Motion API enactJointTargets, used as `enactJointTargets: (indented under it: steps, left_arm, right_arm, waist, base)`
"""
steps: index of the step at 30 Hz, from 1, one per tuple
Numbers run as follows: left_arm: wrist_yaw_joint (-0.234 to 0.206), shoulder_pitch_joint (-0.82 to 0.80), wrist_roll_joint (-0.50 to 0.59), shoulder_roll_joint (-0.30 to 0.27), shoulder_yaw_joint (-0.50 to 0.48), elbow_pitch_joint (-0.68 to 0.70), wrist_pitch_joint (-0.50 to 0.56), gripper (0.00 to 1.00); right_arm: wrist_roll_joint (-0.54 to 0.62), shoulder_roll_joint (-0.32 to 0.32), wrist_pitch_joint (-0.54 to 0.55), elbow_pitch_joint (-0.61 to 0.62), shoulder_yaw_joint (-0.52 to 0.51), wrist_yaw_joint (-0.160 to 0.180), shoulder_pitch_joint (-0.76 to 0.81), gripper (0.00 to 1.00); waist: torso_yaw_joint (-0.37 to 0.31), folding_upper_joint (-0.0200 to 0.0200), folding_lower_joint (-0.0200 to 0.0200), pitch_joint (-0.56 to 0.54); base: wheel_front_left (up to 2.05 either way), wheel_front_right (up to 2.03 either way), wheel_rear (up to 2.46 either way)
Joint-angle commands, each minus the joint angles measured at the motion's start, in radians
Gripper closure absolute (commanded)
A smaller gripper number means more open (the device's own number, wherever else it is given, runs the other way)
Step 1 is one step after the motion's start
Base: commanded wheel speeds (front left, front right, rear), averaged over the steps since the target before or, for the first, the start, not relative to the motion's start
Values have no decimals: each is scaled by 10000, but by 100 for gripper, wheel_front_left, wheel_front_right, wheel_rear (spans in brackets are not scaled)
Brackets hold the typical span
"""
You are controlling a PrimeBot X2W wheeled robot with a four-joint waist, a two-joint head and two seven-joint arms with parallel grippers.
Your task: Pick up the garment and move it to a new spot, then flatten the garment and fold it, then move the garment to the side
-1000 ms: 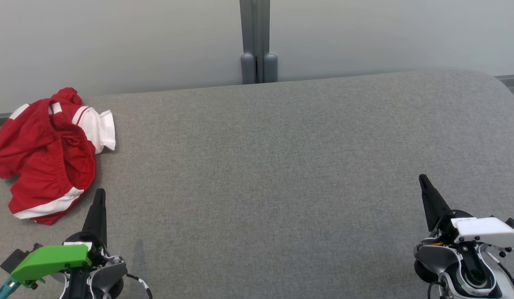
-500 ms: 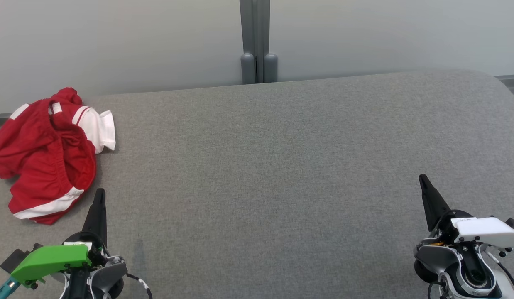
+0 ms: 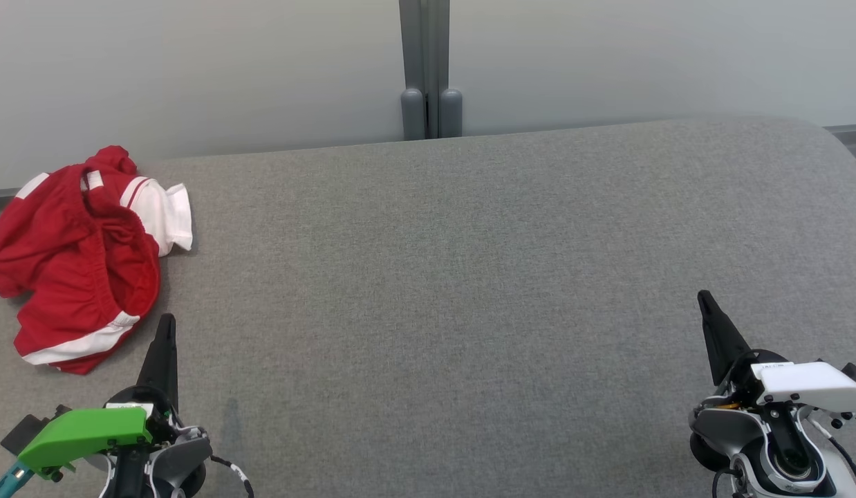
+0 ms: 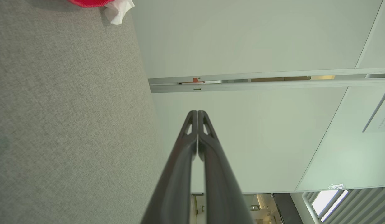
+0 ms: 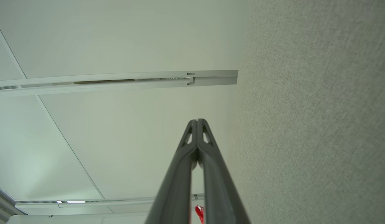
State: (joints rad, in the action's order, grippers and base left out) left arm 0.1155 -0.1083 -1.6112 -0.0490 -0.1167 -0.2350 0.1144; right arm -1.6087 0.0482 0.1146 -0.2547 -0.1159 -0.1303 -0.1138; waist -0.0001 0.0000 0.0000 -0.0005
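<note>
Unmoved since a second ago: garment point(image 3: 82, 256), both hands, camera. Crumpled, red and white, at far left edge of worktop point(image 3: 469, 277) — just beyond left hand point(image 3: 166, 324), untouched. Fingers pressed together, empty — same for right hand point(image 3: 704, 299), well apart at lower right.

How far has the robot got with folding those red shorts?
Nothing looks done yet. The red and white shorts lie crumpled at the left end of the grey table. The left gripper and right gripper are shut, empty and clear of the cloth. Picking up, flattening, folding and setting aside all remain.
</note>
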Motion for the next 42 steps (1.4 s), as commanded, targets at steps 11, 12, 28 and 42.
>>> enactJointTargets:
  steps: [11,12,28,42]
  left_arm:
    - [47,-121,-6,-27,-17,9,34,100]
    - [47,-121,-6,-27,-17,9,34,100]
    - [-32,279,202,60,373,-203,-365,0]
    - [-446,206,1973,41,905,453,-1013,0]
  right_arm:
    - [-47,42,46,31,-11,-8,-125,100]
    - [-47,42,46,31,-11,-8,-125,100]
    - [181,-71,-361,-162,167,1,363,0]
    - [1860,-48,-1011,344,126,0,456,0]
  waist:
    - [0,0,0,0]
    - [0,0,0,0]
    - [4,0,0,-5]
    - [24,0,0,-7]
  base:
    - [0,0,0]
    - [0,0,0]
    - [0,0,0]
    - [0,0,0]
